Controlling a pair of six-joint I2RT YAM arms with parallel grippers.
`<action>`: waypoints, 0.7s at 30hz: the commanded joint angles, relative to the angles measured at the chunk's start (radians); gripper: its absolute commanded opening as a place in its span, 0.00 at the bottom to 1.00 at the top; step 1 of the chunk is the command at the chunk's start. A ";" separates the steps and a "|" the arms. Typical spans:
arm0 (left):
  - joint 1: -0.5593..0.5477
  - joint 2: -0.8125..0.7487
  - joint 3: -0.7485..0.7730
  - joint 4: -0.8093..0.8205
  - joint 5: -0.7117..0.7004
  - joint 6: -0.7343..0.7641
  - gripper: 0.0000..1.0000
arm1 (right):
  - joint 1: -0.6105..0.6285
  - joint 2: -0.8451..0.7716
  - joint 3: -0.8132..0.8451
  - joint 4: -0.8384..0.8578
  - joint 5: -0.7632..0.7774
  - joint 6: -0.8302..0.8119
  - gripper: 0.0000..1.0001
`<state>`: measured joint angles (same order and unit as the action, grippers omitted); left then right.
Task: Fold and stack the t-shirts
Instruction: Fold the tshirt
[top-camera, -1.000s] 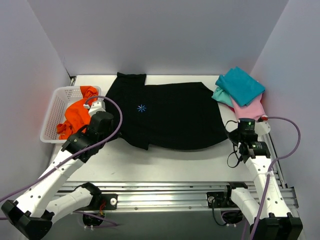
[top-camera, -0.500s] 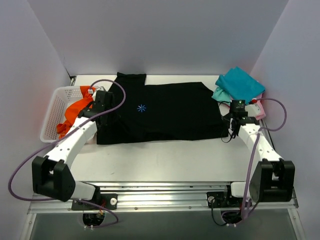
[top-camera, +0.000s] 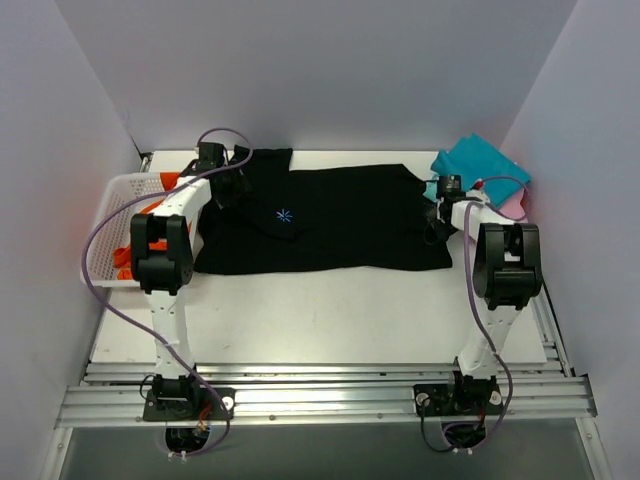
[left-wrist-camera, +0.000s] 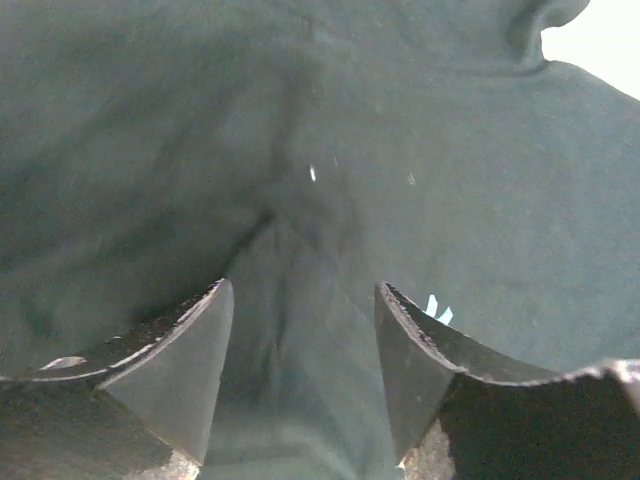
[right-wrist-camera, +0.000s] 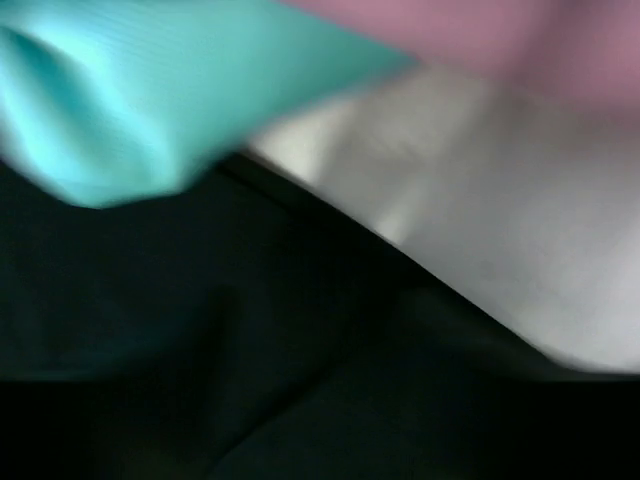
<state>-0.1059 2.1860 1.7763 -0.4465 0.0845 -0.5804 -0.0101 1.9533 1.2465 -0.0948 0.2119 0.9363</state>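
A large black t-shirt (top-camera: 340, 225) lies spread across the back of the table, its light-blue starburst mark (top-camera: 285, 215) facing up. My left gripper (top-camera: 232, 186) (left-wrist-camera: 302, 290) is over the shirt's left end. It is open, and a low ridge of black cloth (left-wrist-camera: 300, 350) lies loose between the fingers. My right gripper (top-camera: 437, 212) is at the shirt's right edge. Its fingers do not show in the blurred right wrist view. Teal t-shirts (top-camera: 480, 168) (right-wrist-camera: 150, 90) and a pink one (top-camera: 512, 205) (right-wrist-camera: 480, 30) lie at the back right.
A white mesh basket (top-camera: 105, 225) stands at the left edge of the table with an orange t-shirt (top-camera: 150, 222) bunched inside. Both arms stretch from the near rail to the back. Grey walls close in the left, right and back sides.
Both arms have reached from the near side of the black shirt to its far ends. The shirt's near edge has moved back, leaving it narrower. The left jaws have come apart.
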 joint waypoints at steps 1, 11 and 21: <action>0.014 0.040 0.144 -0.018 0.112 0.022 0.67 | 0.028 -0.008 0.065 0.002 0.032 -0.034 0.94; -0.032 -0.535 -0.290 -0.003 -0.105 -0.030 0.68 | 0.088 -0.451 -0.103 -0.007 0.184 -0.128 1.00; -0.178 -0.877 -0.918 0.155 -0.173 -0.226 0.68 | 0.131 -0.843 -0.614 0.145 -0.012 -0.143 1.00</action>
<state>-0.2794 1.3014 0.9867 -0.3428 -0.0475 -0.7204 0.1234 1.0981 0.7147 0.0460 0.2634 0.8089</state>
